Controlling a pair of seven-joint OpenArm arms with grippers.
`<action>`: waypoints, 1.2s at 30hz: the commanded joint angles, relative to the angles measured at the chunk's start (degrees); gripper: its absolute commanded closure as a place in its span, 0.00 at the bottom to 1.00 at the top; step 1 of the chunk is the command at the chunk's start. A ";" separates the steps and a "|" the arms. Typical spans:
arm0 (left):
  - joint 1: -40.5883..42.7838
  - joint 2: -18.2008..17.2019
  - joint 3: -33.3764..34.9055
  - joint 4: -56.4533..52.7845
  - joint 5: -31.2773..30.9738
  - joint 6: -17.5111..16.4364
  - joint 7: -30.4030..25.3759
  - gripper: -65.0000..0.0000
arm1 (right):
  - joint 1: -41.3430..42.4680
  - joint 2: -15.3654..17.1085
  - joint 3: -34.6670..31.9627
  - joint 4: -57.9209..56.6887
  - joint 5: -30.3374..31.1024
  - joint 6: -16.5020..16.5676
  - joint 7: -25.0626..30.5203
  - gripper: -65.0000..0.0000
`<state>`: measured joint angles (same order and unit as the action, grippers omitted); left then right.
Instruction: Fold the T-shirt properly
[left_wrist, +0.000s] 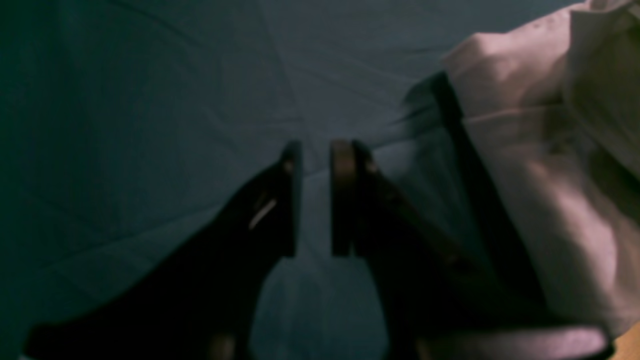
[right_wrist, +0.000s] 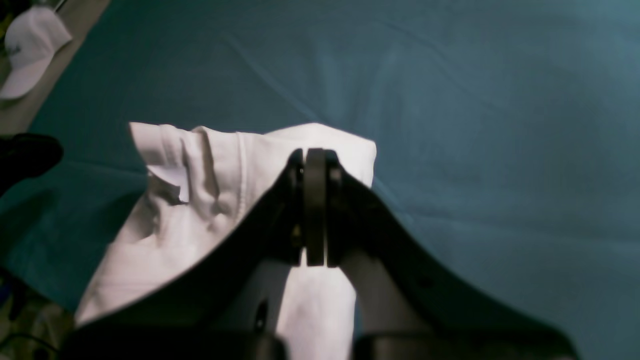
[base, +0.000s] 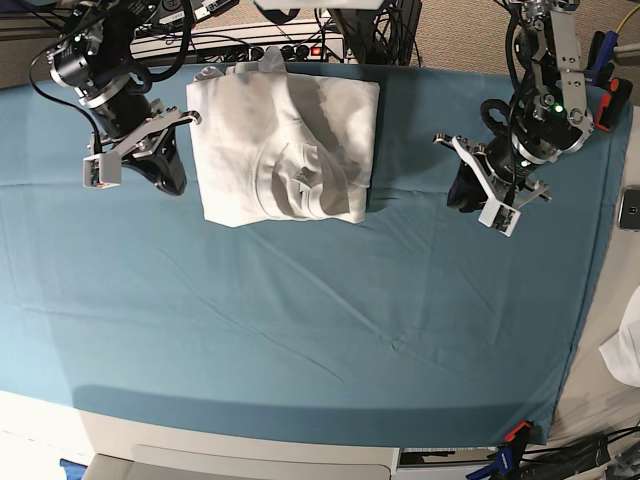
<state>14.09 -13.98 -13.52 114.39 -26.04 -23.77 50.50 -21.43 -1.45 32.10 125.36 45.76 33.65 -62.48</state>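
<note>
The white T-shirt (base: 285, 150) lies folded into a rough rectangle on the teal cloth (base: 300, 330), at the back left of centre. My right gripper (base: 172, 180) hovers just off the shirt's left edge. In the right wrist view its jaws (right_wrist: 315, 152) are pressed together with nothing between them, and the T-shirt (right_wrist: 200, 200) lies underneath. My left gripper (base: 463, 195) is to the right of the shirt, apart from it. From its wrist camera the left gripper (left_wrist: 316, 150) shows a narrow empty gap, with the T-shirt (left_wrist: 550, 175) off to the right.
Cables and a power strip (base: 260, 40) run along the table's back edge. A white cap (right_wrist: 27, 45) lies beyond the cloth's edge. At the right edge of the base view a white fabric piece (base: 625, 350) hangs and a dark device (base: 630, 210) lies.
</note>
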 joint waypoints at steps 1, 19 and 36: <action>-0.44 -0.33 -0.15 0.96 -0.63 -0.04 -1.49 0.82 | 0.13 0.17 -0.98 -0.31 0.48 -0.31 1.25 1.00; -0.46 -0.31 -0.15 0.96 -0.61 0.00 -2.10 0.82 | -4.94 0.15 -30.08 -4.09 -0.39 -0.26 0.17 1.00; -0.44 -0.31 -0.17 0.96 -0.07 0.00 -2.51 0.82 | -0.42 0.15 -35.54 -4.09 -0.42 6.35 2.60 1.00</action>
<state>14.06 -13.98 -13.52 114.39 -25.80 -23.77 49.43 -22.11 -1.17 -3.44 120.31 43.92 39.53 -61.49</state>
